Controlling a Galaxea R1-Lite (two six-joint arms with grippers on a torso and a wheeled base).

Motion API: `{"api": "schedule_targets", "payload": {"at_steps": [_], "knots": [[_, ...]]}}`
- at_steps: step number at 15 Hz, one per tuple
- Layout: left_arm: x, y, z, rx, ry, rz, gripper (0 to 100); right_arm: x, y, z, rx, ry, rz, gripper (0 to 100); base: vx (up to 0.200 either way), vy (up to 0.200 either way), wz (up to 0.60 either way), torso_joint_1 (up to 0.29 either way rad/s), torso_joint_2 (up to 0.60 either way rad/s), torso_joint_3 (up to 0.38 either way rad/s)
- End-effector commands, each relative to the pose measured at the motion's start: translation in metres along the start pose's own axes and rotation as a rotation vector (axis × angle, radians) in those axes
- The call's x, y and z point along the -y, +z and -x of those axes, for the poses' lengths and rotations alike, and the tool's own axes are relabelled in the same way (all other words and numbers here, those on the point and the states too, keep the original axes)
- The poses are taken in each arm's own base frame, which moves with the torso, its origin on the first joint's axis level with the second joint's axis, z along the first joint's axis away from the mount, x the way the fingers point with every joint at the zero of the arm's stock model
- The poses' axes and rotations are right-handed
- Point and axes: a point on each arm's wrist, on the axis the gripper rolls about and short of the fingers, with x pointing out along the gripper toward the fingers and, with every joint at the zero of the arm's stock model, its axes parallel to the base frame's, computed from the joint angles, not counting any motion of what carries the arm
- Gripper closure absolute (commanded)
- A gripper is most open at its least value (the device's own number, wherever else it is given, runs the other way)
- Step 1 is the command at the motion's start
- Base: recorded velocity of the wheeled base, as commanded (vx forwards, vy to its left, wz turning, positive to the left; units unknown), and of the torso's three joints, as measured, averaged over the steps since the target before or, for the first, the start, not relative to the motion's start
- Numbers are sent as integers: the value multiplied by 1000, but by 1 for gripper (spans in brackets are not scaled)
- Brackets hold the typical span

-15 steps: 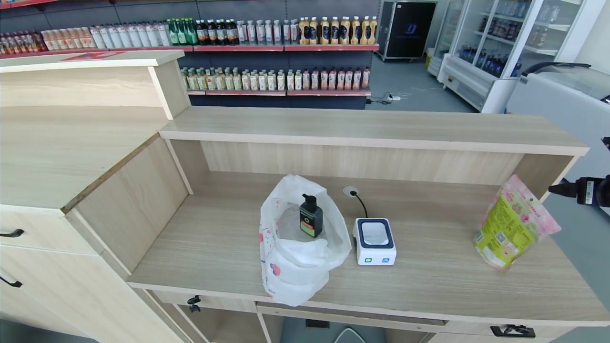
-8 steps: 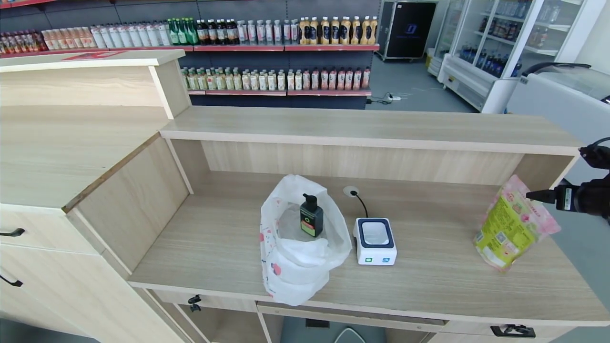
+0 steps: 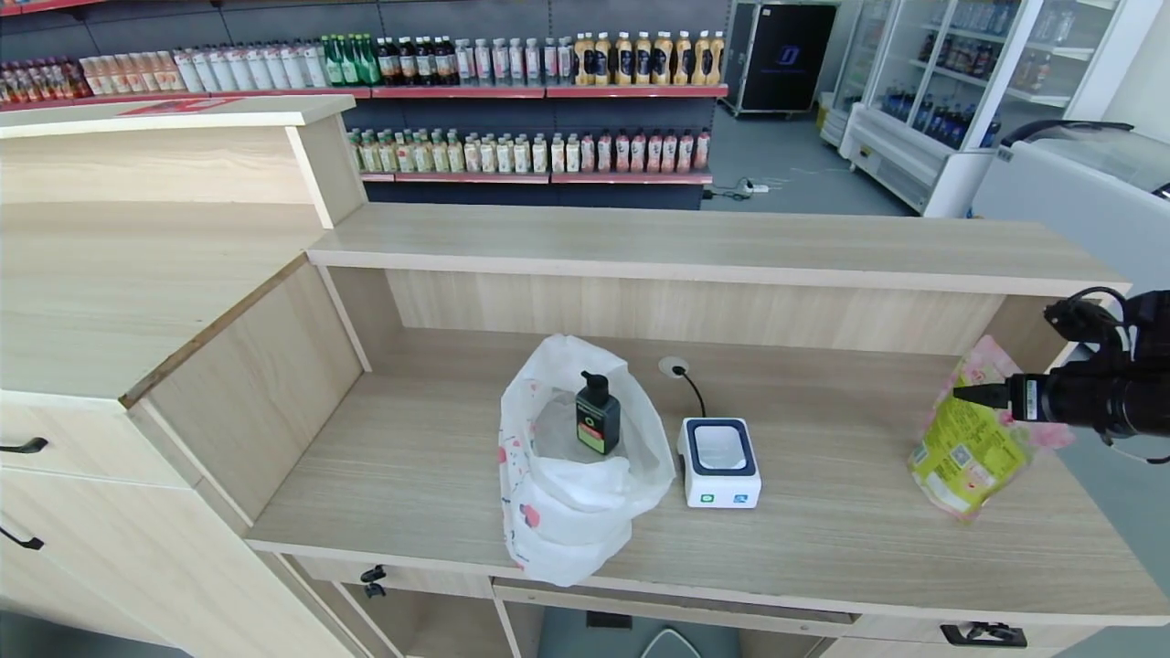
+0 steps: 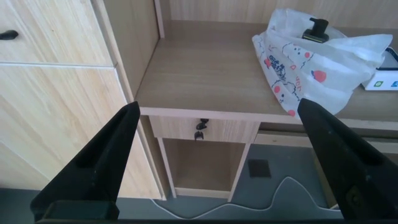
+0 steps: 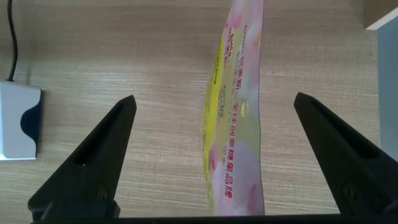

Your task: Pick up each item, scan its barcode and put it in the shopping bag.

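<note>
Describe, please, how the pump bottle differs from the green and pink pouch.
The pump bottle is dark and rigid; the pouch is flat, soft, green and pink. The bottle stands inside the shopping bag; the pouch stands on the counter, right of the scanner. The open right gripper straddles the pouch's top; no gripper is near the bottle. Both stand rather than lie.

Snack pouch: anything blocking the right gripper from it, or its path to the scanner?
Nothing visible. The right gripper is open, and the snack pouch stands in the gap between its jaws, touching neither. Only bare counter lies between the pouch and the scanner; the shopping bag stands just beyond the scanner.
</note>
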Motion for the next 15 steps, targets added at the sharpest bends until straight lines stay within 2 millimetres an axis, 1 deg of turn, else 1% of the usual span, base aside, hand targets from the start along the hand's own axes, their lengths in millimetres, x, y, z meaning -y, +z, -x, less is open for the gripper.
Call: {"api": "schedule_targets", "payload": {"at_steps": [1, 2, 3, 5, 10, 11, 12, 15], "knots": [[0, 0, 0, -1, 0, 0, 0, 0, -16, -14, -43, 13, -3, 0, 0, 0, 0, 0, 0, 0], [0, 0, 0, -1, 0, 0, 0, 2, -27, -24, -42, 13, 10, 0, 0, 0, 0, 0, 0, 0], [0, 0, 0, -1, 0, 0, 0, -2, -32, -31, -40, 23, 18, 0, 0, 0, 0, 0, 0, 0], [0, 0, 0, -1, 0, 0, 0, -7, -41, -39, -47, 35, 25, 0, 0, 0, 0, 0, 0, 0], [0, 0, 0, -1, 0, 0, 0, -9, -54, -47, -82, 45, 7, 0, 0, 0, 0, 0, 0, 0], [0, 0, 0, -1, 0, 0, 0, -9, -55, -46, -85, 45, 6, 100, 0, 0, 0, 0, 0, 0], [0, 0, 0, -1, 0, 0, 0, -9, -56, -46, -78, 42, 0, 100, 0, 0, 0, 0, 0, 0], [0, 0, 0, -1, 0, 0, 0, -9, -48, -46, -38, 40, 12, 100, 0, 0, 0, 0, 0, 0]]}}
